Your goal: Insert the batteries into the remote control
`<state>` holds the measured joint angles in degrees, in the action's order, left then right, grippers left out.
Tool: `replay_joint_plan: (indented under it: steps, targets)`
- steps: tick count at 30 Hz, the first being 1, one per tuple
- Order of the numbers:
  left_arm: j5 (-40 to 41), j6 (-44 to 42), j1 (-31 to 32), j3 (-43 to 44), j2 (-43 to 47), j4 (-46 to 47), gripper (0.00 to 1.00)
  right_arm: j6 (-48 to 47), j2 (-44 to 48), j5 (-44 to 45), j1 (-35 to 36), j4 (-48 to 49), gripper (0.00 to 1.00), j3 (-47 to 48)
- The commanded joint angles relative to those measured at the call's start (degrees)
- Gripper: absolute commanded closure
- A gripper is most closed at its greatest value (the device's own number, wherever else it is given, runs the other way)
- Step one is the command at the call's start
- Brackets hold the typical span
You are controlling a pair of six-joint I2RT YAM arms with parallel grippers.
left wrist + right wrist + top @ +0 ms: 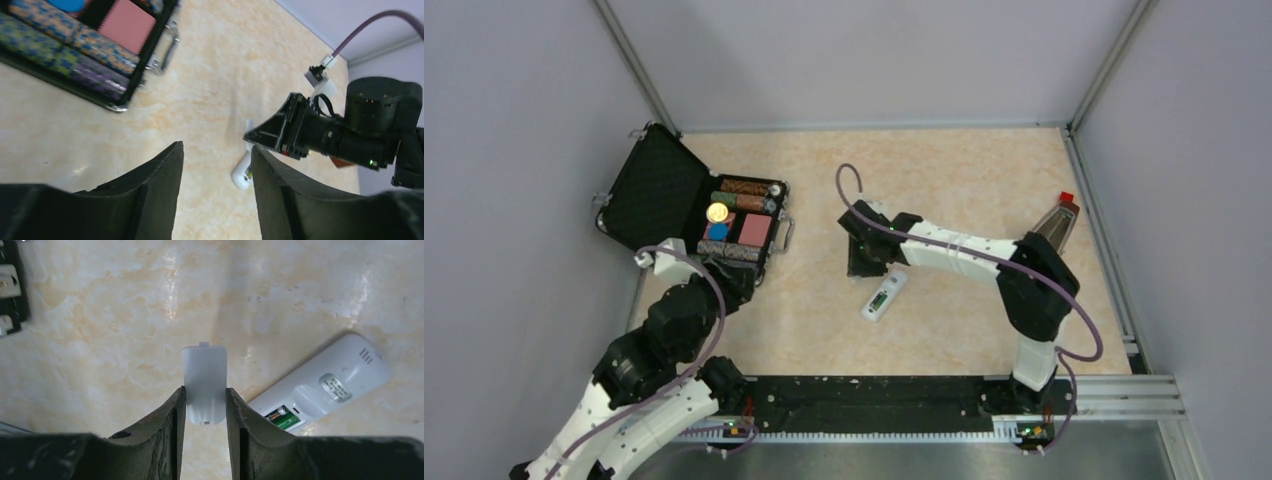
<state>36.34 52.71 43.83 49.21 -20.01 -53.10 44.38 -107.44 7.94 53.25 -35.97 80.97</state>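
Right wrist view: right gripper (pixel 205 395) closed on the loose white cover (pixel 204 375); cover clamped by its two long edges between both fingers (pixel 170 430), tabbed end projecting past the fingertips, over the marbled table (pixel 100 315). To the right of these fingers, just beside the right-hand one: remote control (pixel 330 385), flat on the table, set at an angle, plain back face up, compartment uncovered at the end nearest the fingers. Inside that compartment: batteries (pixel 282 417) side by side, green battery (pixel 288 421) on the outer side, darker battery (pixel 275 414) next to it; both partly hidden behind the right-hand finger, so full seating not confirmable. Left wrist view: left gripper (pixel 216 150) open, jaws wide apart, nothing between them and nothing touching either one; past the gap, close to the right-hand finger, only the rounded white end of the remote control visible, with the right arm's black gripper head directly above it. Far to the left of the left fingers and beyond them: open black case (pixel 131 90) with patterned rolls (pixel 60 47) and a pink block (pixel 127 26). Top view: left gripper just beside the near corner of the black case, well apart from the remote control; right gripper immediately beside the remote control's far end.
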Motion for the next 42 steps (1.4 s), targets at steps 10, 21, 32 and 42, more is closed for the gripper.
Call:
replay_joint_plan:
  steps: [10, 21, 32, 42]
  targets:
    - [-35.61, -1.86, -0.17, -19.44, -11.98, 50.7, 0.27, 47.99, 21.99, -7.65, -2.74, 14.51, 0.78, -19.32]
    - [-43.99, -4.27, -0.15, -19.68, -22.64, 65.61, 0.35, 56.3, 30.78, -11.25, -4.45, 14.13, 0.82, -23.48]
    - [-40.87, -6.26, -0.06, -16.44, -27.43, 62.2, 0.36, 60.48, 30.32, -14.51, -5.35, 17.23, 0.82, -25.04]
    - [-38.48, -6.22, -0.06, -15.92, -29.52, 58.97, 0.4, 61.51, 28.6, -15.09, -5.36, 19.59, 0.82, -25.04]
